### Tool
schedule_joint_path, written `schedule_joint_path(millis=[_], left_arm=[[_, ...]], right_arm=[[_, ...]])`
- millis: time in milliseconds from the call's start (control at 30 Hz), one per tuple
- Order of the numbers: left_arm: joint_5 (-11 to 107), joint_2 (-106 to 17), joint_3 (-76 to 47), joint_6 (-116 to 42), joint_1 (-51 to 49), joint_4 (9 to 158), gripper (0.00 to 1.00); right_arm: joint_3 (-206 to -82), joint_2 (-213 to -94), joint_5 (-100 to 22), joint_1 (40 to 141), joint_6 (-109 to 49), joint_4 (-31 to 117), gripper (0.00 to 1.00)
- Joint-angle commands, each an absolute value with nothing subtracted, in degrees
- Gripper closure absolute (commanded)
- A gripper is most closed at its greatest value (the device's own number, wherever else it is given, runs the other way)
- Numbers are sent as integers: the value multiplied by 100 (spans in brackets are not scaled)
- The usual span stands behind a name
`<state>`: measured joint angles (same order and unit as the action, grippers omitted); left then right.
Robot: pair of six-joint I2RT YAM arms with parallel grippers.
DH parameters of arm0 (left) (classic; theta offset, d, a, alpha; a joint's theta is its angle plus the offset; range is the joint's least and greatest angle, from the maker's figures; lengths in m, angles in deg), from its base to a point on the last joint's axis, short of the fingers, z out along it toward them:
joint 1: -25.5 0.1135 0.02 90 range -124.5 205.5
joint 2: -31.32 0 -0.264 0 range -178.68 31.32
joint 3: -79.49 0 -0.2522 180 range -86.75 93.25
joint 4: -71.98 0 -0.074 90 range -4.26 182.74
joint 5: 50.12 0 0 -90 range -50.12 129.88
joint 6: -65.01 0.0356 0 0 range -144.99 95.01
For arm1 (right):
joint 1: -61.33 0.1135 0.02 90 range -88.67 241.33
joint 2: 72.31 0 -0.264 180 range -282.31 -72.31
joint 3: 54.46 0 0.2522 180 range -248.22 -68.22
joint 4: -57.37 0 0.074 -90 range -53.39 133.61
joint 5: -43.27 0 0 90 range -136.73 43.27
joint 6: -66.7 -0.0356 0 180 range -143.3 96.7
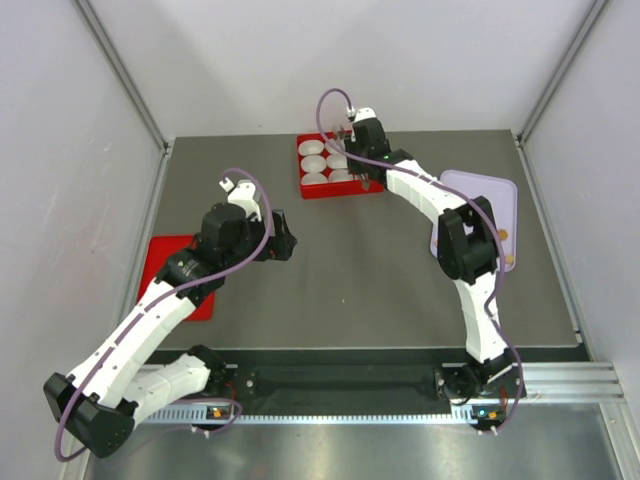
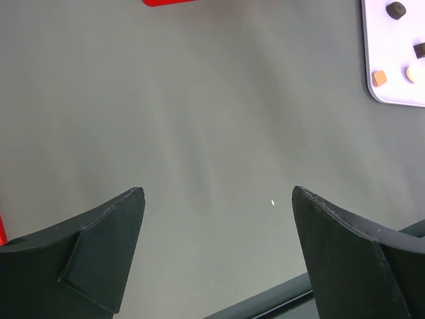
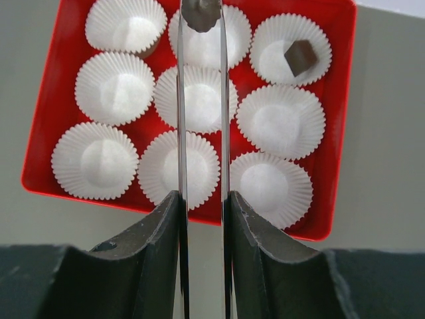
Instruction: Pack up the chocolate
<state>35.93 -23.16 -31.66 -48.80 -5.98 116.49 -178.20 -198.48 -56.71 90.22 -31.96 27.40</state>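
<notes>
Dark chocolate [image 3: 201, 14] pinched in thin blades of right tool [image 3: 202, 30]; left tool [image 2: 217, 194] gapes wide.

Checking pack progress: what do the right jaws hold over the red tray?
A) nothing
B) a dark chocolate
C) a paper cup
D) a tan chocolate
B: in the right wrist view the right jaws pinch a dark chocolate above the top row's middle cup in the red tray.
</notes>
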Motion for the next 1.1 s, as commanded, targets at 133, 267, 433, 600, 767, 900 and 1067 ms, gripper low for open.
schedule_joint_path(millis=[133, 267, 433, 600, 767, 900, 1067], left_arm=[[3513, -2264, -2962, -4775, -596, 11580, 3], [3478, -2264, -2971, -4767, -596, 11598, 3], [3469, -2256, -2962, -4758, -596, 11607, 3], [3469, -2247, -2944, -4767, -596, 11633, 3], [3495, -2212, -2883, -4775, -596, 11677, 3], [3522, -2159, -2874, -4793, -596, 11668, 3], [3618, -2098, -2926, -4837, -596, 11633, 3]], right_arm=[[-18186, -19974, -5649, 9148, -3270, 3034, 67], [-18222, -20045, -5666, 9148, -3252, 3034, 63], [-18257, -20054, -5754, 9148, -3217, 3043, 60], [-18318, -20019, -5851, 9148, -3103, 3025, 59], [-18301, -19546, -6035, 9148, -2954, 2868, 59], [-18064, -18834, -6307, 9148, -2778, 2683, 61], [-17249, -17736, -6650, 9008, -2751, 2077, 61]])
